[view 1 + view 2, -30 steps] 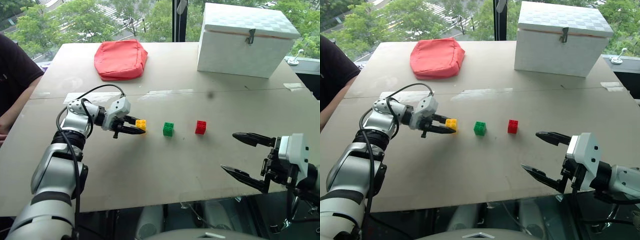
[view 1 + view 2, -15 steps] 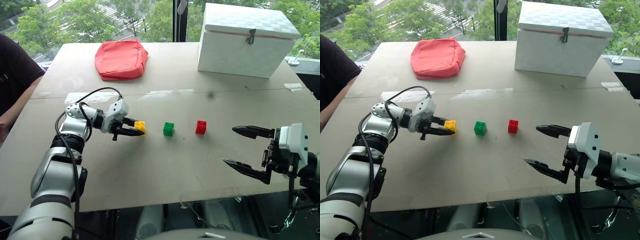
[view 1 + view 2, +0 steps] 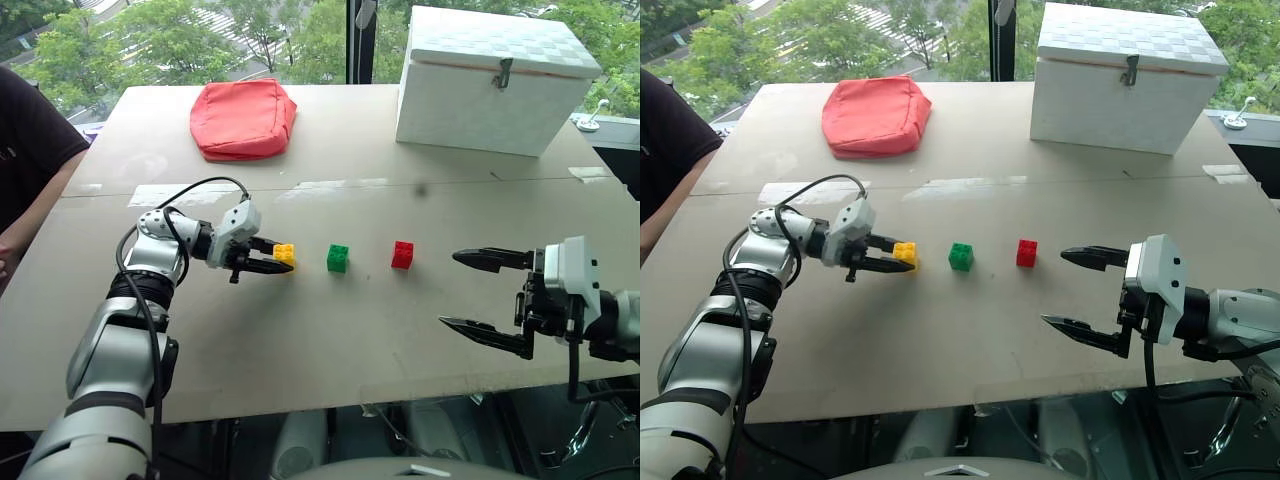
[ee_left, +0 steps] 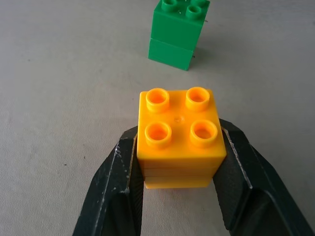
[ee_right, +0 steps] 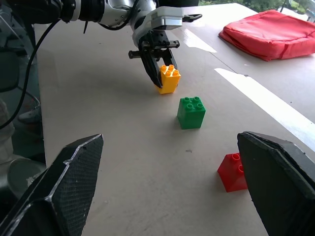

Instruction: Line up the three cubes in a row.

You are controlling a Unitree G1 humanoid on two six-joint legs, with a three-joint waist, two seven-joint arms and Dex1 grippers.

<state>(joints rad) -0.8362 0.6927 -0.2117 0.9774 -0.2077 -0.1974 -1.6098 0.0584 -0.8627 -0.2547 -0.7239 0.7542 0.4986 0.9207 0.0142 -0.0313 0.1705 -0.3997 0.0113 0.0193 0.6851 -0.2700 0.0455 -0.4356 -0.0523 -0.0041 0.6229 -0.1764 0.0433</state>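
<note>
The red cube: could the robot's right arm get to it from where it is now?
Probably yes. The right end effector hangs open just beside the red cube, and only bare table lies between them.

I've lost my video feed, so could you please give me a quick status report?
Left pincer shut on yellow cube. Right pincer open, holding nothing. Green cube and red cube in row beside it. Nothing in the way.
</note>
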